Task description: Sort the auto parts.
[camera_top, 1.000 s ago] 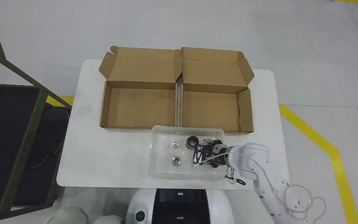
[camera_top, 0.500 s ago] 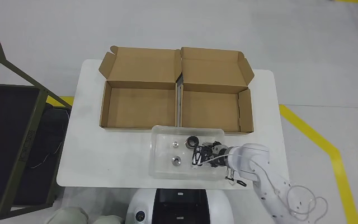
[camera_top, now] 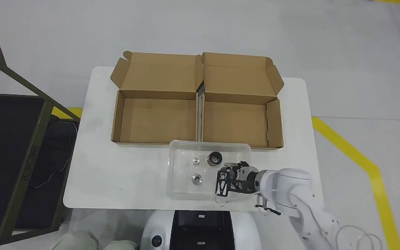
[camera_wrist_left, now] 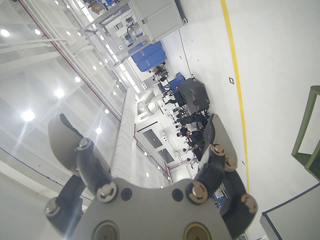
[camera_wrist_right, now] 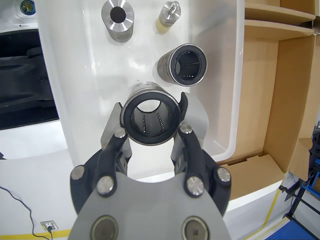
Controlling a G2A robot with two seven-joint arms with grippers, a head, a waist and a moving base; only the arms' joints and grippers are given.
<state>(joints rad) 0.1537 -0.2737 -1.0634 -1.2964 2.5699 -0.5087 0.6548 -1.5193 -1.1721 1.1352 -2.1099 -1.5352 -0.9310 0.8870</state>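
Bearing job, right arm. Right gripper (camera_wrist_right: 151, 108) pinches a linear bearing (camera_wrist_right: 151, 123) across its steel barrel, one finger on each side, and the black-ringed open bore faces the wrist camera. In the top view this gripper sits over the right half of the tray (camera_top: 178, 187), near the robot-side wall. The held bearing is lifted clear of the tray floor.

A second bearing (camera_wrist_right: 183, 64) lies on the tray floor just beyond the fingertips, apart from the held one, close to the tray wall on the box side. A steel bushing (camera_wrist_right: 118, 22) and a small stud (camera_wrist_right: 170, 14) stand farther along the tray, well apart from the claw.

Two open cardboard boxes (camera_top: 155, 119) sit side by side on the table (camera_top: 125, 169) behind the tray.

Left gripper (camera_wrist_left: 137, 131) is spread wide with nothing between its fingers, aimed about level out at the hall.
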